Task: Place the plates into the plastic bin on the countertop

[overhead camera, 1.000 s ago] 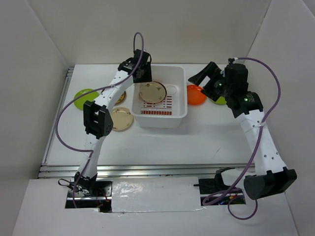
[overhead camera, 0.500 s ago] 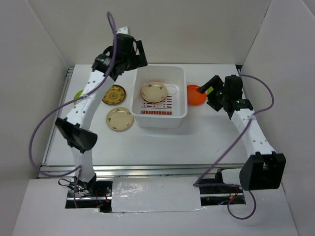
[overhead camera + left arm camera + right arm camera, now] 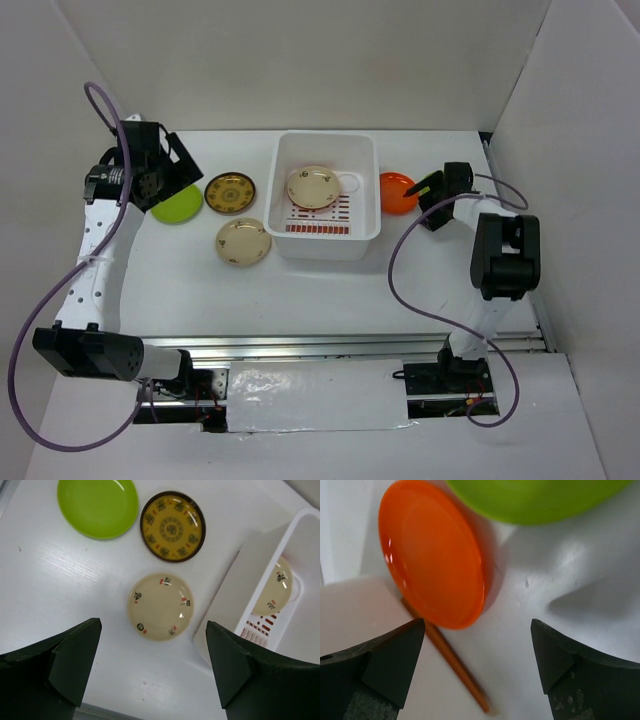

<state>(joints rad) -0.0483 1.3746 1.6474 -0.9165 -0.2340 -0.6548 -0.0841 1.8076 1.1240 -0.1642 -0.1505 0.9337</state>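
L gripper hangs released near countertop's far-left corner. R gripper, also spread, faces orange plate beside bin.

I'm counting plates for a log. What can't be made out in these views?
Top view: the right end effector blocks the right green plate; the right wrist view cuts it off at the top edge.
Right wrist: orange streak below the orange plate, second rim or reflection, unclear.
Left wrist: the bin runs off the right edge; its wall hides part of the cream plate inside.
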